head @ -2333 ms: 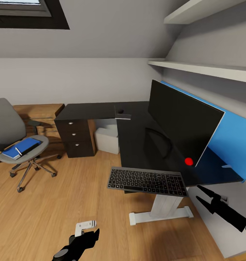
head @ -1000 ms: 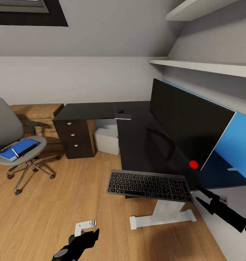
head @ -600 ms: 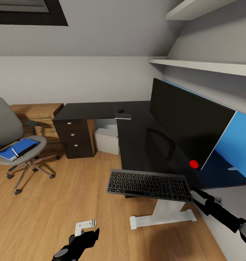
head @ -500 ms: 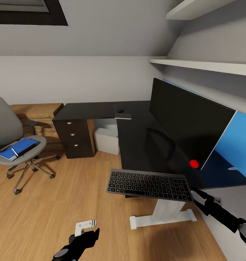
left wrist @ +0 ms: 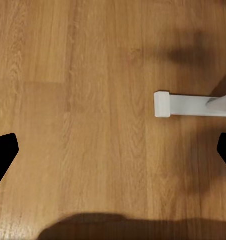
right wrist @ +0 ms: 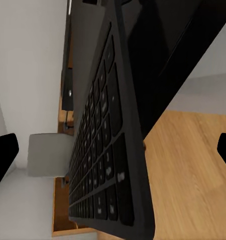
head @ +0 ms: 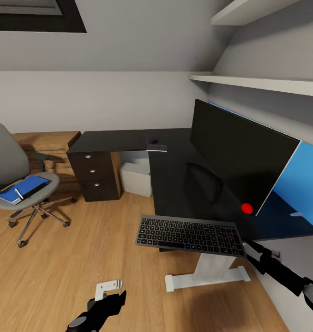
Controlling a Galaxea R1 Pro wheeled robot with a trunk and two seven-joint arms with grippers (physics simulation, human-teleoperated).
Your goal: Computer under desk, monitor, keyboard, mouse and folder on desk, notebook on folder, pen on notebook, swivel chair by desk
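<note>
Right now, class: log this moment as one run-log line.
right gripper: open at keyboard end | keyboard: overhanging desk edge | left gripper: open over floor | folder: on swivel chair

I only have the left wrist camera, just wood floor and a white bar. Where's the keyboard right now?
Observer: The keyboard lies at the near end of the desk, sticking out past its edge.
Operator: And the right gripper?
Observer: The right gripper is at the keyboard's right end, its fingers spread wide.
Operator: Where's the folder?
Observer: The blue folder lies on the seat of the chair, away from the desk.
</note>
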